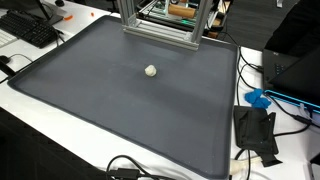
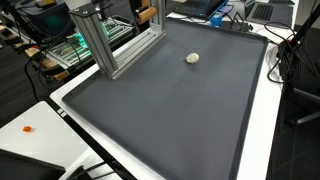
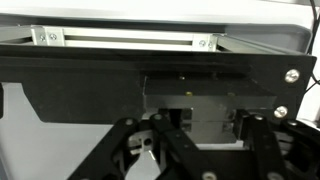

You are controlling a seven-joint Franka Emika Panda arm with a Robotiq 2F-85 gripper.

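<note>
Gripper: seen in the wrist view only, entering from the lower edge. Its black linkages show on both sides, and the fingertips are in view. The jaws stand apart; whether they are clamped on anything cannot be told. A grey block is seen between them.

Directly ahead of the gripper is a black panel with screws at its right end. An aluminium rail with corner brackets runs across above it. A pale grey surface shows at lower left.

Small pale ball: visible in both exterior views, resting alone on the dark grey mat. It sits in the half of the mat nearer the aluminium frame, apart from the frame's posts and touching nothing else. The ball does not appear in the wrist view, so its relation to the gripper cannot be told.

Surroundings: the mat covers most of a white table. In an exterior view, a black keyboard lies beyond one corner of the mat. A blue object and a black device with cables lie off the opposite side. In an exterior view, a small orange item lies on a white surface beside the table.
</note>
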